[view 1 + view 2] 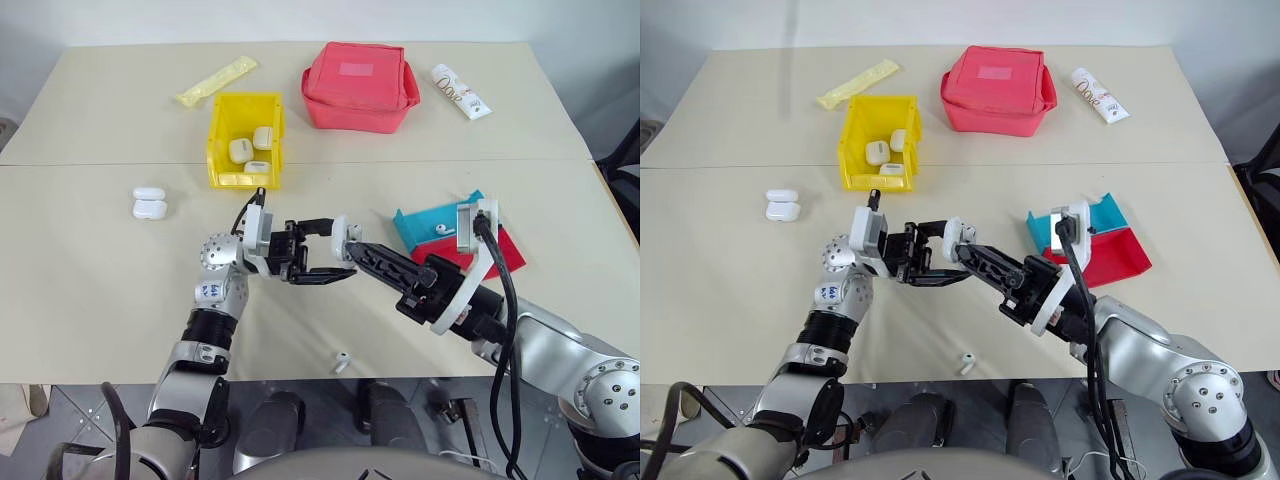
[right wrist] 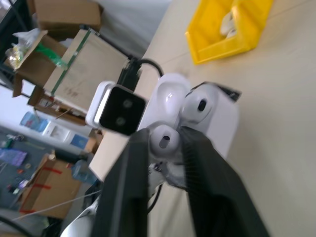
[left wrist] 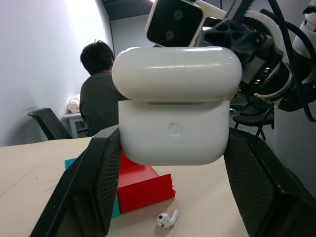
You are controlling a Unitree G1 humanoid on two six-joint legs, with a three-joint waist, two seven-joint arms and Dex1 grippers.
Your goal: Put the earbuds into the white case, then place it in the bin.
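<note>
While the left gripper (image 1: 322, 250) clamps the open white case (image 3: 174, 109), the right gripper (image 2: 165, 143) pinches an earbud (image 2: 162, 140) at its socket, fingers narrowly parted around it.

The white case (image 3: 174, 111) is held mid-frame, lid ajar; one earbud (image 1: 341, 361) is lying below; the yellow bin (image 1: 245, 140) is standing upper left.

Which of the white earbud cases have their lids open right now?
The white case clamped in the left gripper, held above the table, and the one lying on the table. The three in the yellow bin are shut.
</note>
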